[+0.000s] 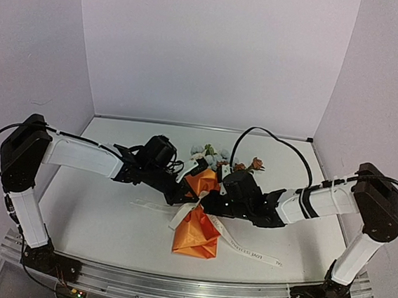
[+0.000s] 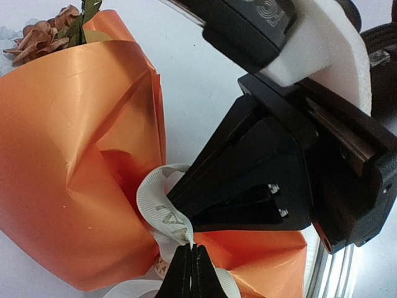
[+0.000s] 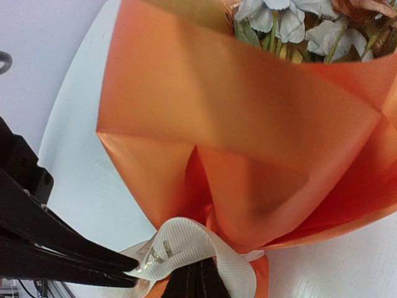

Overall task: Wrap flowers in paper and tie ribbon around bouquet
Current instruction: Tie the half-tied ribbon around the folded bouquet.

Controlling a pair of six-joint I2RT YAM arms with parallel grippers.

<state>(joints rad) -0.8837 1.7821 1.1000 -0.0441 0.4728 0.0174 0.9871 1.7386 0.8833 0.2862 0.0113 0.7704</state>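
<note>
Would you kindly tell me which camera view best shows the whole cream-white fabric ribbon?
The top external view: only it shows the cream-white fabric ribbon nearly whole, cinched around the orange paper cone with tails trailing to both sides. Each wrist view shows just a close-up lettered loop at the cone's waist.

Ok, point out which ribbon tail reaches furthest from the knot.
The ribbon tail trailing forward toward the right arm's base, lettering visible along it. The other tail, toward the left arm, is much shorter.
</note>
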